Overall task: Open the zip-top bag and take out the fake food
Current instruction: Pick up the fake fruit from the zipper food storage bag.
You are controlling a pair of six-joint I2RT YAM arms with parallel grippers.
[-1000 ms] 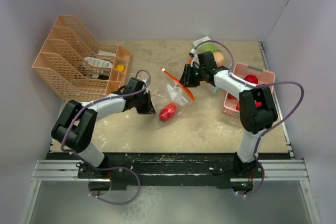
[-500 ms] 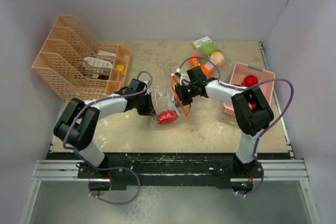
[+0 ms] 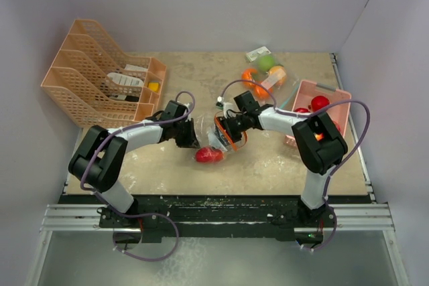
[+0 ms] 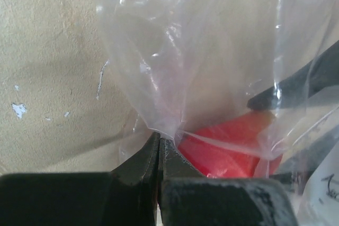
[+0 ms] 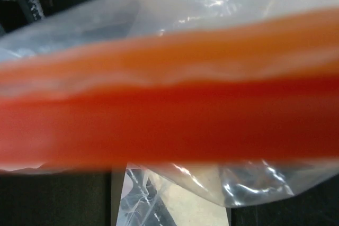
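The left gripper (image 4: 160,140) is seen clenched, with a fold of the clear zip-top bag (image 4: 201,51) pinched between its fingertips. A red apple (image 4: 228,144) is enclosed in the bag, just beyond and to the right of those fingertips, and is kept from them by the film. From above, the apple is found at the bag's near end on the table (image 3: 167,165), between the two grippers. The right gripper (image 3: 228,128) is placed at the bag's orange zip strip (image 5: 169,93), which is blurred across the right wrist view. Its fingers are not closed on the strip. Fruits in a clear bag are grouped at the back, and red apples (image 3: 320,102) are held in the pink basket (image 3: 328,90).
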